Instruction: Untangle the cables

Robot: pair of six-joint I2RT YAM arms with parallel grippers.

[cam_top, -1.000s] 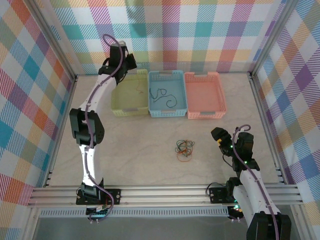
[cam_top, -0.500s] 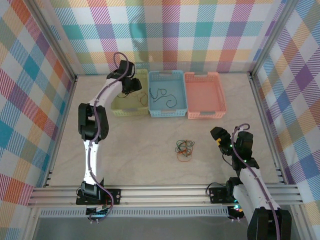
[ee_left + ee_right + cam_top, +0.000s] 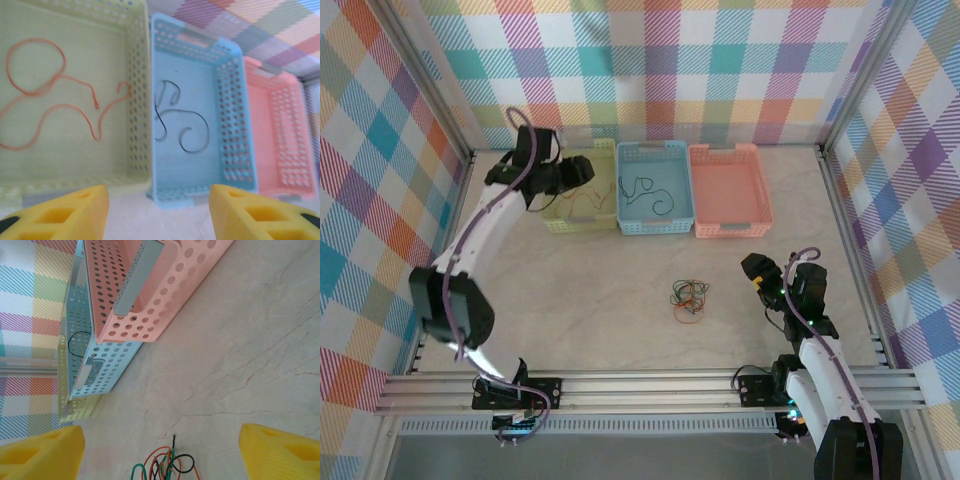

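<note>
Since one orange cable (image 3: pixel 580 205) lies loose in the yellow basket (image 3: pixel 560 227) and a black cable (image 3: pixel 645 190) in the blue basket (image 3: pixel 656 229), the job looks partly done from above. The clump (image 3: pixel 689 298) of tangled cables sits on the bench (image 3: pixel 590 300), in front of the baskets, slightly longer from far to near than across. The right gripper (image 3: pixel 757 272) is near it, with the clump to its left at about the same depth. The left gripper (image 3: pixel 578 172) hangs over the yellow basket, well apart from the clump, so I judge the right arm the handier one.

From the left wrist, the jaws stand apart and empty above the yellow basket's near rim, the orange cable sprawled on its floor.

From the right wrist, the jaws are wide apart and empty. The clump lies on the bench between the lines of the two fingers, partly cut off by the frame edge.
</note>
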